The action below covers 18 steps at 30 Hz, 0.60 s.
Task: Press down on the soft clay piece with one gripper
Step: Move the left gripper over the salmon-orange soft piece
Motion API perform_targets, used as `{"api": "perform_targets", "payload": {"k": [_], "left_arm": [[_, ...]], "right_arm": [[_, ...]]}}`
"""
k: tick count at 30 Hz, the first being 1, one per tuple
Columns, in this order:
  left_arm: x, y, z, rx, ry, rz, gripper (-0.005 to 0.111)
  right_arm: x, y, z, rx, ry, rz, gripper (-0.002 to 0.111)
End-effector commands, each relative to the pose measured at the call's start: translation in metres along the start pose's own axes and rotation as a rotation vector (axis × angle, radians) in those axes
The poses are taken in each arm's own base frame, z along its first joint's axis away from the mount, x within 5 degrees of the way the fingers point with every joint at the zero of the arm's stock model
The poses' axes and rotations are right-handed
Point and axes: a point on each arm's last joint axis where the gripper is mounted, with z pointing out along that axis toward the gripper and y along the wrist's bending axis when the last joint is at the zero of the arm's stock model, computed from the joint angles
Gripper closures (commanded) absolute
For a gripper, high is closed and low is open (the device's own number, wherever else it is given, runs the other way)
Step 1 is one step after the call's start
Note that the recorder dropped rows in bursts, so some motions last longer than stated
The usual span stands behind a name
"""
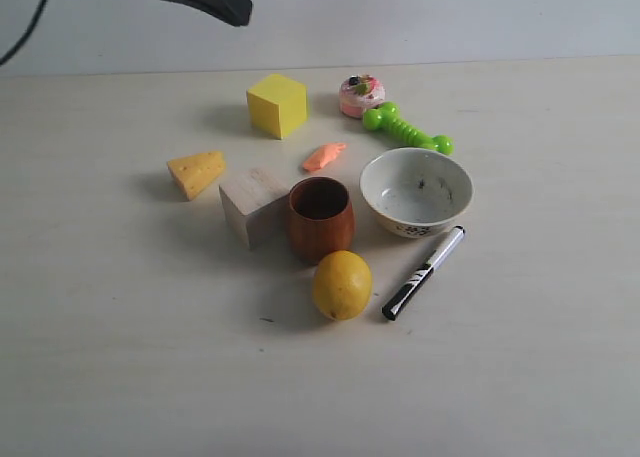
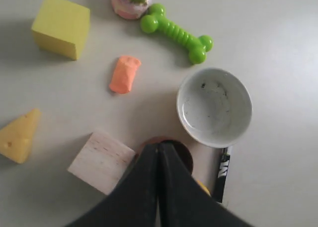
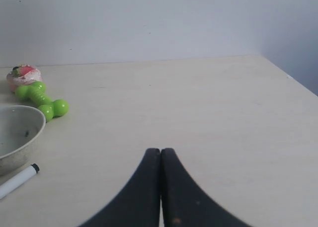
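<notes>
Small salmon-orange soft clay piece (image 2: 124, 74) lay untouched between yellow cube (image 2: 60, 27) and white bowl (image 2: 214, 107), black left gripper (image 2: 159, 146) clear of it, jaws pressed together, right gripper (image 3: 160, 151) likewise.

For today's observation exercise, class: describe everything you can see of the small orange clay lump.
The soft clay piece is a small salmon-orange lump, elongated, matte and putty-like, one end blunt, the other rounded. It lies flat on the pale table, between the yellow cube and white bowl. Nothing else touches it.
</notes>
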Motion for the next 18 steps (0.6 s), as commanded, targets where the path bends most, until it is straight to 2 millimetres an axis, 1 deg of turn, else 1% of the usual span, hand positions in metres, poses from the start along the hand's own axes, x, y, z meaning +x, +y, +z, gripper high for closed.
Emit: {"api": "perform_targets", "payload": {"k": [1,4,7,11,18], "left_arm": [[-0.002,-0.022,0.033,0.019,0.053,0.033,0.107],[-0.004,-0.037,0.056,0.032,0.076,0.065,0.107],[-0.007,-0.045,0.074,0.015,0.088,0.076,0.107],[-0.011,-0.042,0.098,-0.044,0.102,0.07,0.107],[-0.012,-0.035,0.134,-0.077,0.125,0.05,0.107]], "right_arm": [[0.0,0.0,0.0,0.006,-0.014,-0.006,0.108],[0.0,0.0,0.0,0.006,-0.014,-0.006,0.108],[0.0,0.0,0.0,0.006,-0.014,-0.006,0.108],[0.0,0.0,0.0,0.006,-0.014,-0.006,0.108],[0.0,0.0,0.0,0.006,-0.014,-0.006,0.108]]}}
